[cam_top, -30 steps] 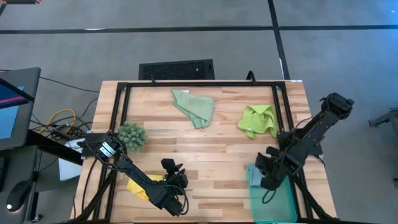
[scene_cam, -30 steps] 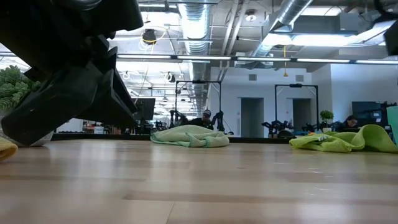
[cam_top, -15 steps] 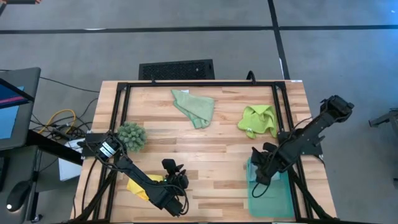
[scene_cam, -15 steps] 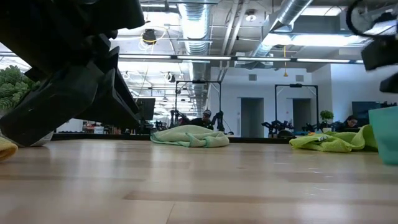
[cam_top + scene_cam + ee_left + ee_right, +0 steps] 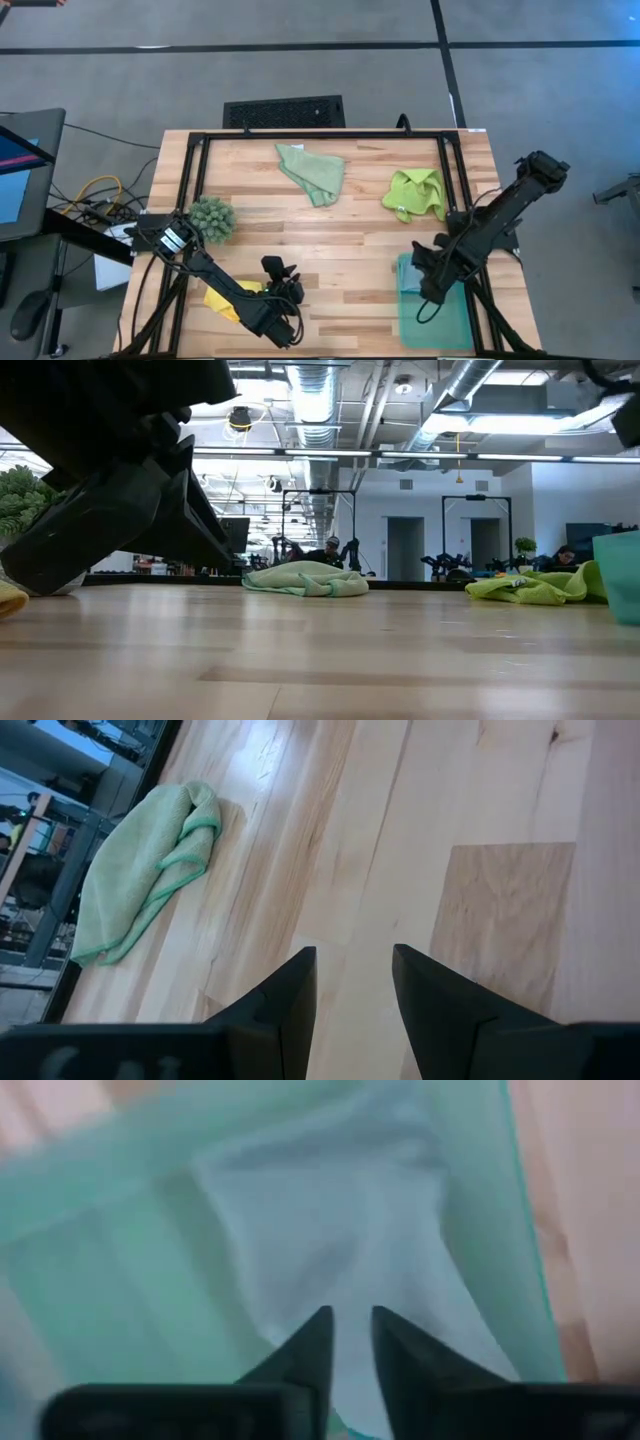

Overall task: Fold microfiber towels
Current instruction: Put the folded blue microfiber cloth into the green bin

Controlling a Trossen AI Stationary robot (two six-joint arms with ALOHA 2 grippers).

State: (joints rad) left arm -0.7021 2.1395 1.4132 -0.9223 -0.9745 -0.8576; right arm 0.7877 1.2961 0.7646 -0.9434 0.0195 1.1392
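Note:
A pale sage green towel (image 5: 312,172) (image 5: 150,870) lies crumpled at the table's far middle. A lime green towel (image 5: 415,193) lies bunched at the far right. A yellow towel (image 5: 222,300) rests near the front left, partly under my left arm. A light blue towel (image 5: 300,1230) lies inside the teal tray (image 5: 445,320). My left gripper (image 5: 352,975) stands open low over bare wood, beside the yellow towel. My right gripper (image 5: 348,1335) points down above the tray and the blue towel, its fingers a narrow gap apart with nothing between them.
A dark green spiky clump (image 5: 212,218) sits at the table's left edge. A black metal frame (image 5: 320,133) runs round the tabletop. Bare wood lies open in the table's middle. A person sits in the room far behind the table (image 5: 330,550).
My right gripper swung a little toward the table's left and came back over the tray, ending slightly higher. The teal tray now stands a little farther toward the table's left than a second ago. My left arm has kept still.

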